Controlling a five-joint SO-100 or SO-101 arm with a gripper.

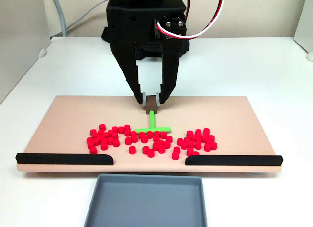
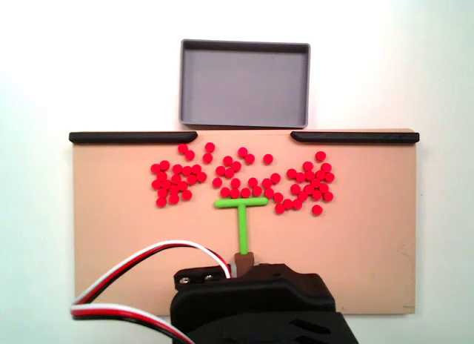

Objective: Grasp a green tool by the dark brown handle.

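Lime-green T-shaped plastic tool (image 1: 152,122) lies flat on the tan rectangular board (image 1: 73,119), stem toward 12 o'clock in a fixed view, crossbar touching the red plastic cylinders (image 1: 105,137). Black two-finger gripper (image 1: 152,98) brackets its dark brown block handle (image 1: 152,105); fingertips appear to be pressing both sides, though contact is not fully clear. Grey rectangular tray (image 1: 146,200) sits at 6 o'clock.

We see a white table (image 1: 254,60) under soft, even light. Behind it stands a pale beige wall (image 1: 254,11), and a grey cable (image 1: 62,16) hangs at the left.
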